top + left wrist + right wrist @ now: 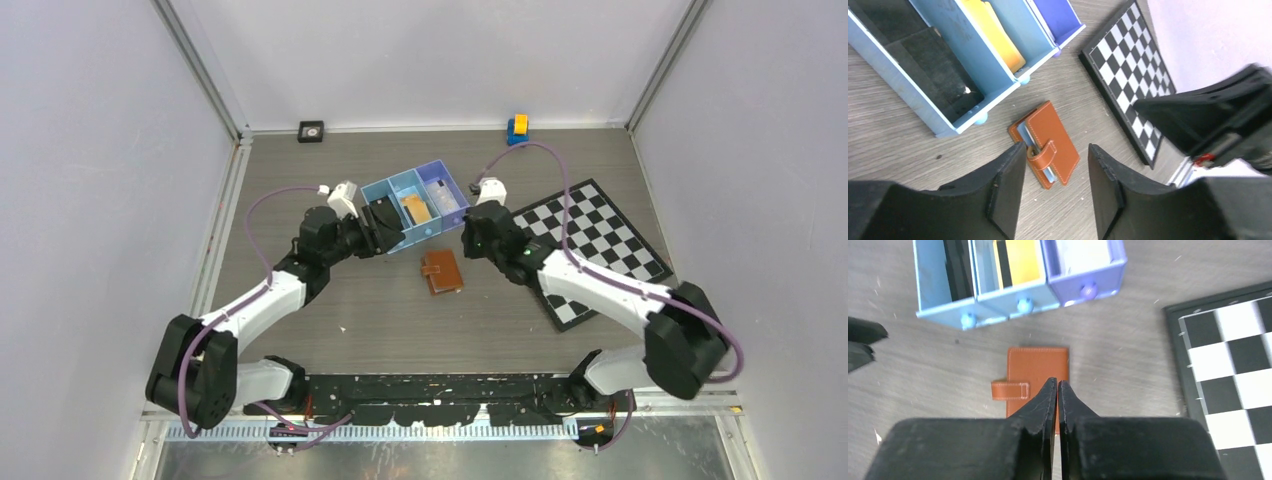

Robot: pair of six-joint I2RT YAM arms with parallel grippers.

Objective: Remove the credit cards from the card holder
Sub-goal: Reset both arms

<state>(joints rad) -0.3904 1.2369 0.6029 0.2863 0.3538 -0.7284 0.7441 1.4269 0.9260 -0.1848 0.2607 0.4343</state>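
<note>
The brown card holder [442, 271] lies folded on the table just in front of the blue tray, its strap [1044, 156] over the open edge. A pale blue credit card edge [1024, 136] shows inside it. An orange credit card [993, 32] lies in the tray's middle compartment and a whitish one [1080, 252] in the purple compartment. My left gripper [1056, 148] hangs open above and left of the holder with nothing between its fingers. Above the holder's right part [1038, 365], my right gripper [1057, 382] is shut and empty.
The blue three-compartment tray [392, 186] stands behind the holder, with a flat dark thing [938, 75] in its left compartment. A chequered board [600, 250] lies to the right. A small black block [311, 131] and a yellow-blue toy [517, 128] sit by the back wall.
</note>
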